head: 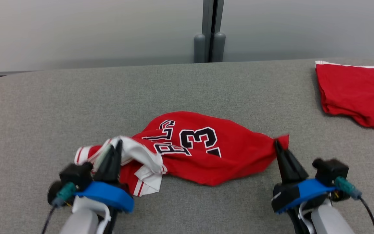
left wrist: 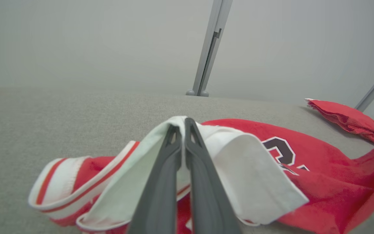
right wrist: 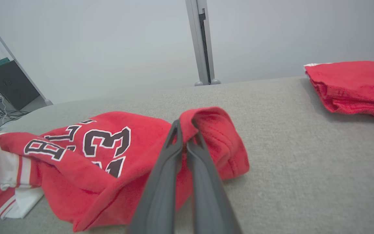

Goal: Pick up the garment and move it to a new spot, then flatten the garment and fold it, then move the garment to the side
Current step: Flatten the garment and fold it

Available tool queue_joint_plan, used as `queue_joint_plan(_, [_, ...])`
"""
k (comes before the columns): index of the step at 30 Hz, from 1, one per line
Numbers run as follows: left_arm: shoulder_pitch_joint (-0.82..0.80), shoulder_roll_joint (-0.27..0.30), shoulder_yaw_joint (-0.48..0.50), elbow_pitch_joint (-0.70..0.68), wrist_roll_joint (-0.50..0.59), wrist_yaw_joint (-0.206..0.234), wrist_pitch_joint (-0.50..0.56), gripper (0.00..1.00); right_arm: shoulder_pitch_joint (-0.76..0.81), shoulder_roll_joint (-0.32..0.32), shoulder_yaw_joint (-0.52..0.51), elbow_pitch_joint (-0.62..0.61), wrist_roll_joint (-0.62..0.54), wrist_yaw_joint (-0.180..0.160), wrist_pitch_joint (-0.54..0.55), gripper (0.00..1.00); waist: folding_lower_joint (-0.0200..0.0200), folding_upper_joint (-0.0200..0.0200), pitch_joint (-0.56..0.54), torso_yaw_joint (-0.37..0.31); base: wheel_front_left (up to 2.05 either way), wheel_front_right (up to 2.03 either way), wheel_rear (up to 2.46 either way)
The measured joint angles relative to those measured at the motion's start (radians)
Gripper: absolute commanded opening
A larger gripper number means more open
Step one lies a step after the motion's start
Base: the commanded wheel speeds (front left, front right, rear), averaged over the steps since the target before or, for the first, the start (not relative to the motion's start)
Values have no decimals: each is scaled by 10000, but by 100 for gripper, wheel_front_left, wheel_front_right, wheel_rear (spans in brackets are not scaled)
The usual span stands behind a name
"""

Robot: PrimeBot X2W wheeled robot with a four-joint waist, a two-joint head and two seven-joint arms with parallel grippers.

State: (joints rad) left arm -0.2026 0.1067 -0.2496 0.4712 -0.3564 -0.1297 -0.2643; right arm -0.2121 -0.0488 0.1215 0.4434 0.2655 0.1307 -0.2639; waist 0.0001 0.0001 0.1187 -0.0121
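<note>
The garment [head: 206, 152] is a red jersey with black-and-white lettering and white, red-striped trim, lying crumpled on the grey table near its front. My left gripper [head: 117, 144] is shut on the white trim at the garment's left end; the left wrist view shows its fingers [left wrist: 161, 182] pinched together over that white fold [left wrist: 239, 169]. My right gripper [head: 276, 143] is shut on the red corner at the garment's right end, and the right wrist view shows that corner [right wrist: 206, 123] curled over the closed fingers [right wrist: 203, 182]. The garment's middle [right wrist: 93, 152] rests on the table.
A second red cloth, folded, [head: 355, 94] lies at the table's far right. A grey post [head: 209, 32] stands behind the table's far edge against a pale wall. Bare grey table surface [head: 76, 104] stretches to the left and behind the garment.
</note>
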Motion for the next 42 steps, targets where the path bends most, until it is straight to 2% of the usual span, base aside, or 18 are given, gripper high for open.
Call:
queue_joint_plan(3, [-1302,629,52,-205,-134,0,0,0,-1253,-13,25,-81,19,0,0,0,0,0,349,-45,0,0,0])
queue_joint_plan(7, [-3698,1513,-21,-119,-345,0,-2,0,-3686,-134,84,257,159,0,-2,0,2,1,1019,-223,0,0,0])
queue_joint_plan(15, [-9087,2621,-313,1037,-1214,-2,316,0,-9023,-192,144,2351,995,0,2,0,5,3,2591,-528,0,0,0])
queue_joint_plan(20, [-11971,2817,-686,1862,-1499,-2,353,0,-11673,-247,-104,3699,1381,0,0,0,4,3,3254,-526,0,0,0])
queue_joint_plan(25, [-13655,2769,-1361,2445,-1540,-2,274,0,-13224,-550,-330,4500,1513,0,-2,0,1,2,3534,-417,0,0,0])
queue_joint_plan(31, [-14254,2619,-2092,2982,-2123,-2,144,0,-13611,-734,-31,5097,1490,0,-2,0,-1,0,3644,-350,0,0,0])
queue_joint_plan(37, [-12816,2642,-2368,3030,-2736,-2,40,0,-12532,-685,178,5110,1802,0,-2,0,0,0,3723,-408,0,0,0])
queue_joint_plan(40, [-11531,2683,-1820,2439,-2692,-2,35,0,-11542,-604,311,4836,2002,-2,0,0,1,1,3690,-443,0,0,0])
queue_joint_plan(42, [-10398,2610,-1124,1837,-2685,54,23,0,-10777,-525,570,4495,2123,0,2,0,0,0,3584,-466,0,0,0])
